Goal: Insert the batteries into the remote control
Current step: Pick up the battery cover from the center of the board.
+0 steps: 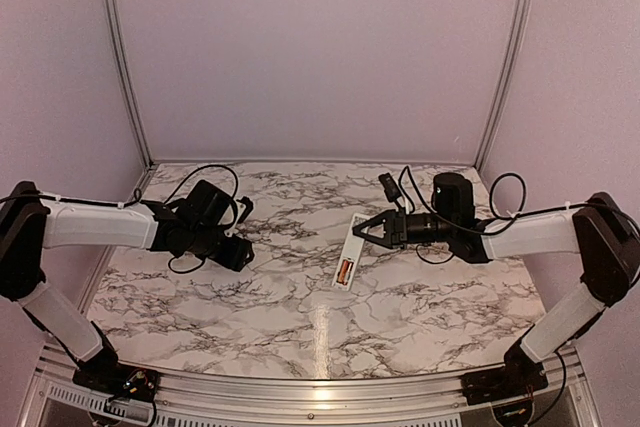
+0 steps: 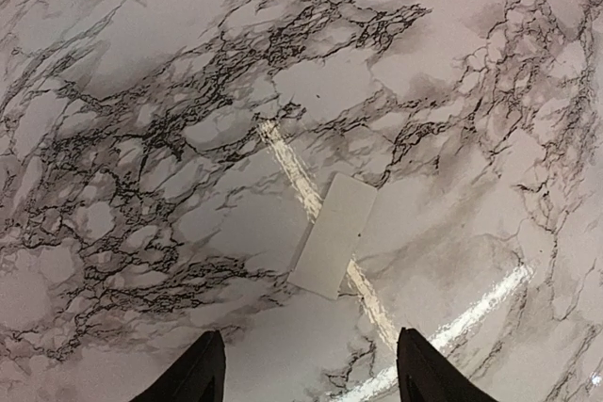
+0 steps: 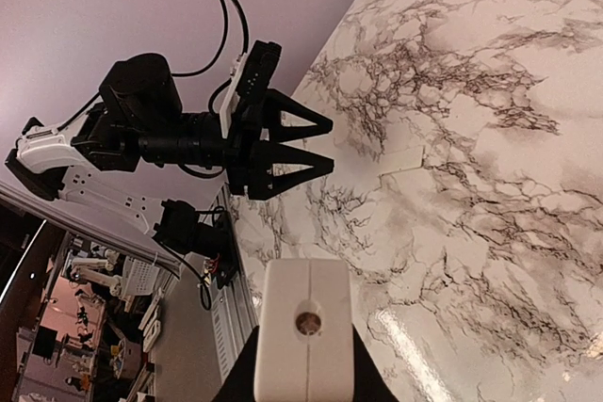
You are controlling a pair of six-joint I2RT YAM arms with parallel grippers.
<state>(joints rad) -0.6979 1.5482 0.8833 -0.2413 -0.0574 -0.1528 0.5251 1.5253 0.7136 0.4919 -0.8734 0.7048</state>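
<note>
My right gripper (image 1: 358,232) is shut on the upper end of the white remote control (image 1: 347,252), holding it above the middle of the marble table. An orange-copper patch of the batteries (image 1: 345,270) shows in the slot on the remote's back, near its lower end. The right wrist view has the remote control's end face (image 3: 306,327) clamped between the dark fingers (image 3: 369,385). My left gripper (image 1: 240,250) hangs left of the remote, apart from it. It is open with nothing between its fingertips (image 2: 200,374). A flat white cover plate (image 2: 334,233) lies on the table just ahead of the left gripper (image 2: 306,378).
The marble table (image 1: 250,317) is walled by lilac panels at the back and both sides. A metal rail (image 1: 300,387) runs along the near edge. Black cables loop over both wrists. The left arm (image 3: 141,129) and its open gripper (image 3: 330,145) show in the right wrist view.
</note>
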